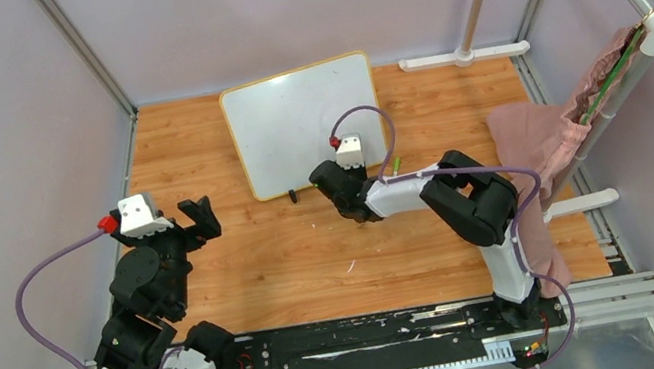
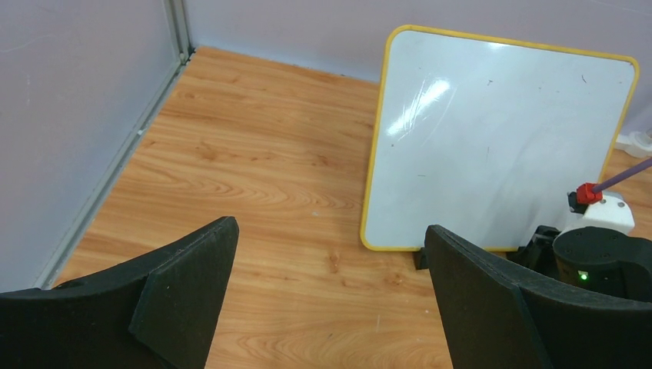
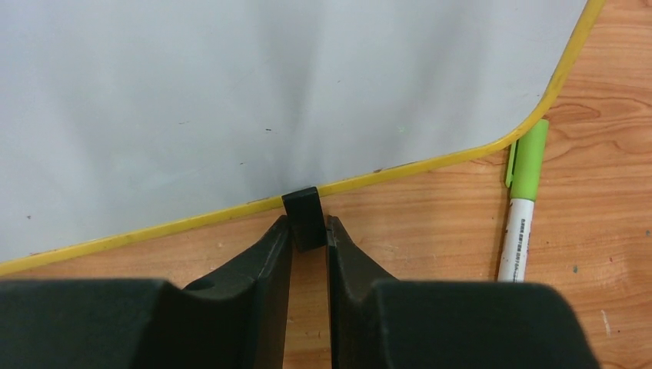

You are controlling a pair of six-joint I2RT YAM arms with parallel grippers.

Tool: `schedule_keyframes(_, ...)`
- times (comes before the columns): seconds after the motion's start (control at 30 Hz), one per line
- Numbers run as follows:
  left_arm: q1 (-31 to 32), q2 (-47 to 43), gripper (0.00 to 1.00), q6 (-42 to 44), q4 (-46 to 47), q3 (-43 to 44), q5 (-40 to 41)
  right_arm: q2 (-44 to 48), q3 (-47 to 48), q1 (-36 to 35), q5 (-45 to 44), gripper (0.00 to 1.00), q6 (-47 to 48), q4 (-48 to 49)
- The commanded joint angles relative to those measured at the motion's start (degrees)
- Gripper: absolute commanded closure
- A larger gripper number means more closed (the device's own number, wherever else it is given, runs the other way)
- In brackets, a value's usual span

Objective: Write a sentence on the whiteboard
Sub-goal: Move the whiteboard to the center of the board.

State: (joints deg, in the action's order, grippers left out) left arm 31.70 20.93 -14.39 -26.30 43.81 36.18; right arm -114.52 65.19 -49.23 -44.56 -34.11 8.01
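Note:
The whiteboard [image 1: 302,123] [image 2: 492,138] [image 3: 269,92] stands at the back of the wooden table with its yellow rim towards me. Its face is bare white with a few faint specks, and the sentence is not in view. My right gripper [image 1: 328,177] [image 3: 307,231] is shut on the board's black clip foot [image 3: 304,211] at its lower edge. A marker with a green cap [image 3: 523,207] [image 1: 395,165] lies on the wood just right of that gripper. My left gripper [image 1: 173,224] [image 2: 330,238] hangs open over bare wood, left of the board and holding nothing.
The board's other clip foot [image 1: 292,194] [image 2: 420,260] rests on the table. A pink cloth [image 1: 539,142] hangs from a rack at the right. A white pole base [image 1: 463,56] sits at the back edge. Grey walls close in the left, back and right.

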Motion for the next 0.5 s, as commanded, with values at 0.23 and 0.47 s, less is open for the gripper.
schedule_keyframes(0.23,0.46,0.43,0.02,-0.11,0.81,0.44,-0.15,2.5,-5.55,0.85,5.97,0.61,4.13,-0.09)
schedule_keyframes(0.47,0.46,0.0,0.01,-0.27,0.54,0.56,-0.46,8.58,-9.57,-0.98,5.92,0.45,5.39,-0.77)
